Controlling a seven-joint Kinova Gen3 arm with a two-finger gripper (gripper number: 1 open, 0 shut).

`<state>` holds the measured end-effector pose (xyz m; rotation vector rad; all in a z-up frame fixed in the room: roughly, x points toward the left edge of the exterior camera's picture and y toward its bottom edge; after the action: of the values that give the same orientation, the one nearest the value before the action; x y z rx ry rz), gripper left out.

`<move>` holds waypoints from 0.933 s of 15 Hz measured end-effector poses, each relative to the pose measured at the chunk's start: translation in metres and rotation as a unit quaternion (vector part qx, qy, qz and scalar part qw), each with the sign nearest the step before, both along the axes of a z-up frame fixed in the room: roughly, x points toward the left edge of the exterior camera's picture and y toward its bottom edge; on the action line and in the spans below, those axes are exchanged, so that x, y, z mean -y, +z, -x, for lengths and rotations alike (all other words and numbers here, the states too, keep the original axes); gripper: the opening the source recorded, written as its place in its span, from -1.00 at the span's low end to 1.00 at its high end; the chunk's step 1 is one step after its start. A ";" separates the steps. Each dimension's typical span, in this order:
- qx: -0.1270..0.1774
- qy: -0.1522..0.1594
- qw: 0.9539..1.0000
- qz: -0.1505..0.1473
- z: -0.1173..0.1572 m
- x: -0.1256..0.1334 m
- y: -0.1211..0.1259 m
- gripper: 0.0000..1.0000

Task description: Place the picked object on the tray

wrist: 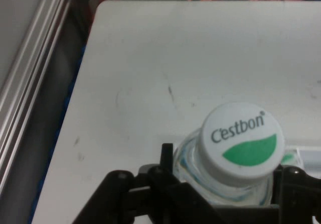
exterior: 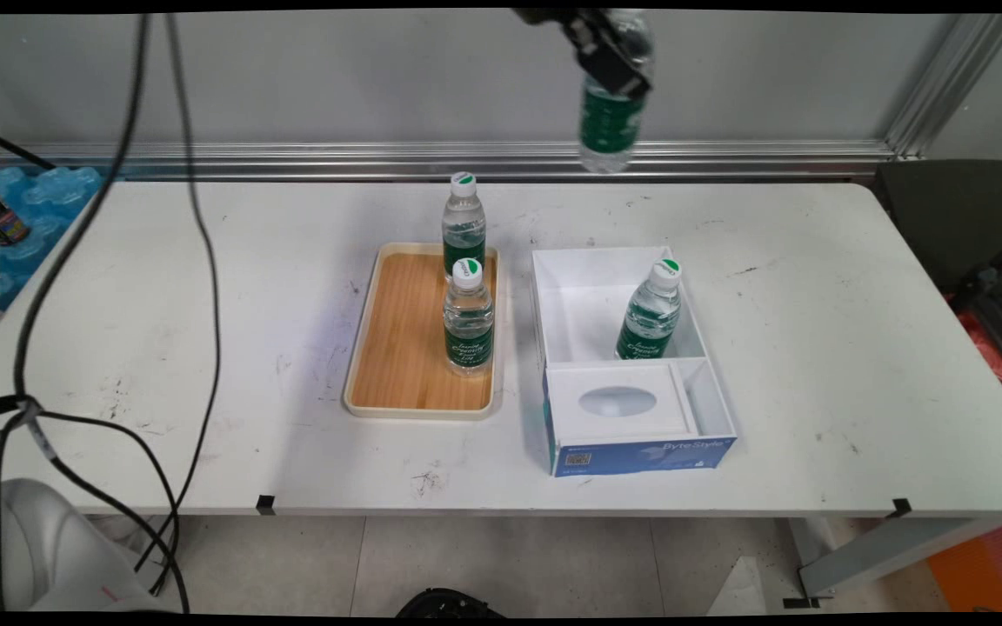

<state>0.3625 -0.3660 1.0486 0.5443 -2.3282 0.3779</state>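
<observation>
Nearest the camera, a white box (exterior: 640, 435) with blue front stands on the worktop (exterior: 814, 348), one bottle (exterior: 651, 313) leaning inside. Beside it, a wooden tray (exterior: 405, 348) carries two upright bottles (exterior: 468, 320). High above, the hand (exterior: 612, 61) pinches another water bottle (exterior: 610, 122), its Cestbon cap (wrist: 242, 139) just above the fingers.

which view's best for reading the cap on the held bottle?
Hand view. The held bottle's cap faces the camera, white with a green leaf mark and "C'estbon" lettering readable, the gripper shut around the neck below it. In the main view the held bottle hangs high above the table; its cap is hidden at the top edge.
</observation>
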 end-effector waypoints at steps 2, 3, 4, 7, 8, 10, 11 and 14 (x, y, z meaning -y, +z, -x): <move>0.005 0.018 1.000 -0.008 -0.025 -0.021 0.010 -1.00; 0.006 0.022 1.000 -0.010 -0.032 -0.028 0.011 -1.00; 0.008 0.029 0.999 -0.015 -0.043 -0.037 0.013 -1.00; 0.009 0.047 0.999 -0.025 -0.071 -0.062 0.016 -1.00; 0.008 0.056 0.998 -0.028 -0.083 -0.071 0.015 -1.00; 0.007 0.073 0.997 -0.034 -0.103 -0.087 0.013 -1.00; 0.007 0.081 0.996 -0.038 -0.114 -0.095 0.010 -1.00; 0.012 0.100 0.994 -0.043 -0.142 -0.112 -0.005 -1.00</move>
<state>0.5048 -0.2537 1.0439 0.8229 -2.3283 0.3810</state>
